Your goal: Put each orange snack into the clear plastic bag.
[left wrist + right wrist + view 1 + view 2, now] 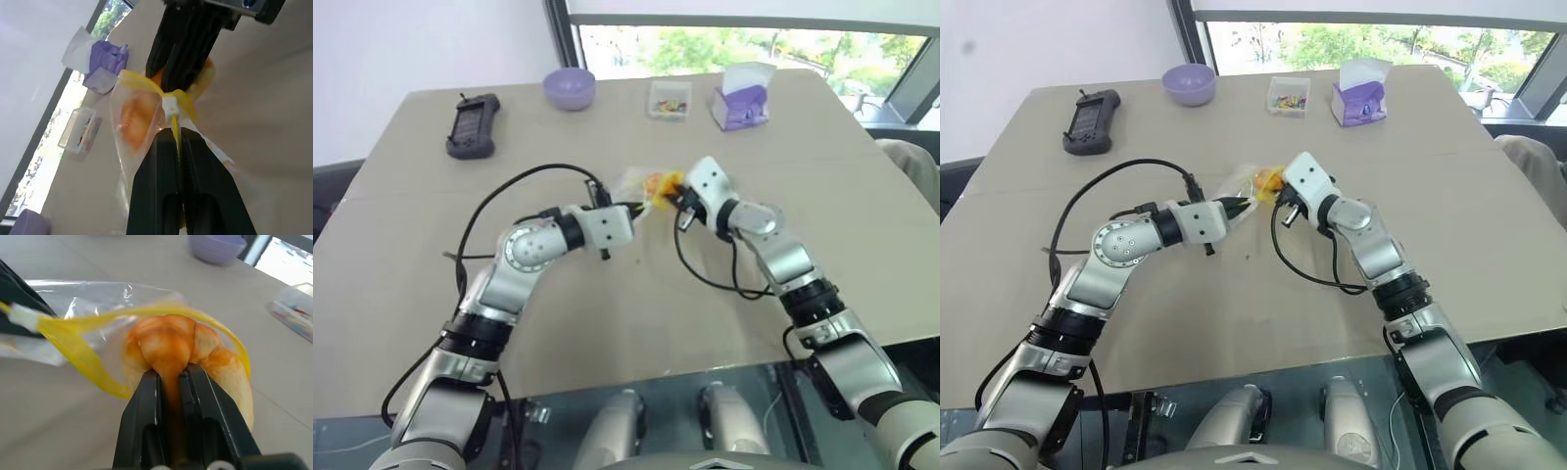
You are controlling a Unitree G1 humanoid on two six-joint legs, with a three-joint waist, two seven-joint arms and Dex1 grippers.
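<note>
The orange snack (168,345) is pinched between the shut fingers of my right gripper (169,374) and sits in the open mouth of the clear plastic bag (98,296). The bag's yellow strip (73,340) loops around the snack. My left gripper (176,134) is shut on that yellow strip at the bag's edge, holding the bag up just above the table. In the head views the two grippers meet at the middle of the table, left gripper (636,208) facing right gripper (674,196), with the snack (658,184) between them.
Along the far edge of the beige table (607,294) stand a black handheld device (473,124), a purple bowl (570,87), a small clear box of colourful bits (669,99) and a purple tissue pack (741,101). Black cables loop from both wrists over the table.
</note>
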